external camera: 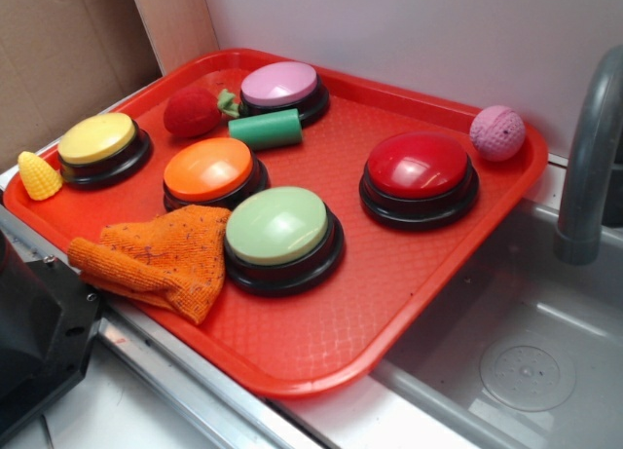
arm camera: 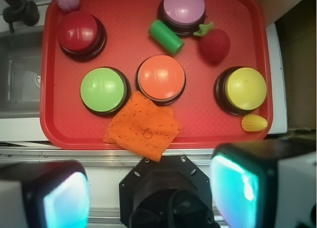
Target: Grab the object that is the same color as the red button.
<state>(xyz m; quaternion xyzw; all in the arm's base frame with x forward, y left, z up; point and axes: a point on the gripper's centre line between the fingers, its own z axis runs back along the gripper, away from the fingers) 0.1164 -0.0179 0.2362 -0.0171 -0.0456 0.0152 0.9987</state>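
The object, a small dark-red strawberry (external camera: 192, 111) with a green leafy top, lies at the far left of the red tray (external camera: 389, 274), between the pink and yellow buttons. In the wrist view the strawberry (arm camera: 215, 45) is at upper right. The red button (external camera: 419, 167) stands on the tray's right side, at upper left (arm camera: 79, 31) in the wrist view. My gripper (arm camera: 151, 196) shows only in the wrist view. It hangs high above the tray's near edge, open wide, with nothing between its fingers (arm camera: 237, 188).
Also on the tray: pink (external camera: 280, 84), orange (external camera: 207, 168), green (external camera: 277, 225) and yellow (external camera: 97, 139) buttons, a green cylinder (external camera: 265, 130), an orange cloth (external camera: 161, 259), a toy corn (external camera: 39, 175) and a pink ball (external camera: 497, 132). A sink (external camera: 516, 352) with a faucet (external camera: 589, 157) lies to the right.
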